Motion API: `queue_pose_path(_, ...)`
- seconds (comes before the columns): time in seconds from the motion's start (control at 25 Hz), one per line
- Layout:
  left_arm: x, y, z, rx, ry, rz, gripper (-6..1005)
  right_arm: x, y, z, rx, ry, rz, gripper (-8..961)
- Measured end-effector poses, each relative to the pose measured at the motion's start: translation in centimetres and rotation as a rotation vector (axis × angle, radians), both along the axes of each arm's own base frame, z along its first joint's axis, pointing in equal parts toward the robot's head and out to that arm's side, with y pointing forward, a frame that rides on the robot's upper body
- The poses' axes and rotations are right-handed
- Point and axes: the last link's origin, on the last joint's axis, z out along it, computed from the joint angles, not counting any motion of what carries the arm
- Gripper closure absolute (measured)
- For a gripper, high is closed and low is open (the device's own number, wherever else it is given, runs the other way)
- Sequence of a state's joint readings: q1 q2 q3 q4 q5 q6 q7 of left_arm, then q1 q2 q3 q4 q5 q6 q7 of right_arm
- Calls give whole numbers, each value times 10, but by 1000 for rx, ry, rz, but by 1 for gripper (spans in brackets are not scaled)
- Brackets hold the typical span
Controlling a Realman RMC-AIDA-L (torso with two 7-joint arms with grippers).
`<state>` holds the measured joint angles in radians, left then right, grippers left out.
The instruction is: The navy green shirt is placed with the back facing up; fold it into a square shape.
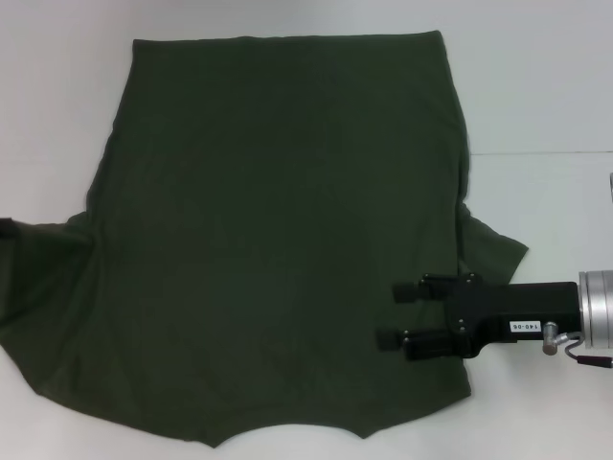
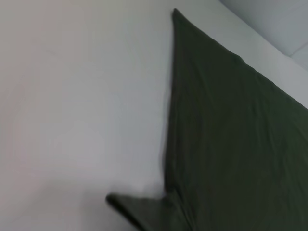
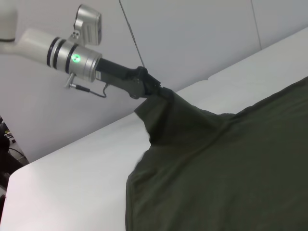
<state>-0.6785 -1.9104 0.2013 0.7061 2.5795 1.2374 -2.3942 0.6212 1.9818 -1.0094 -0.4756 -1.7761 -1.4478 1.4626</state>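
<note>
**Shirt spread flat, left sleeve lifted**

We see the shirt point(image 1: 278, 240) spread plain side up on the white table point(image 1: 536, 86). Our right gripper point(image 1: 393, 316) sits over its sleeve-side edge, fingers apart, holding nothing. Our left gripper point(image 3: 161, 91) pinches the opposite sleeve, raised off the table.

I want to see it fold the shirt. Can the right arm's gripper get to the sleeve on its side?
Probably yes. The right gripper hovers open over the navy green shirt, right next to that sleeve, and nothing lies between them. The left gripper is across the shirt, pinching up the other sleeve.
</note>
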Motion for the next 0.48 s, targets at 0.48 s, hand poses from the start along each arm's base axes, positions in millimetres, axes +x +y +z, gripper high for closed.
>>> queue_pose_path(0.48, 43, 32, 34, -72, 77, -46, 993, 2, -2, 0, 0, 1, -7, 34)
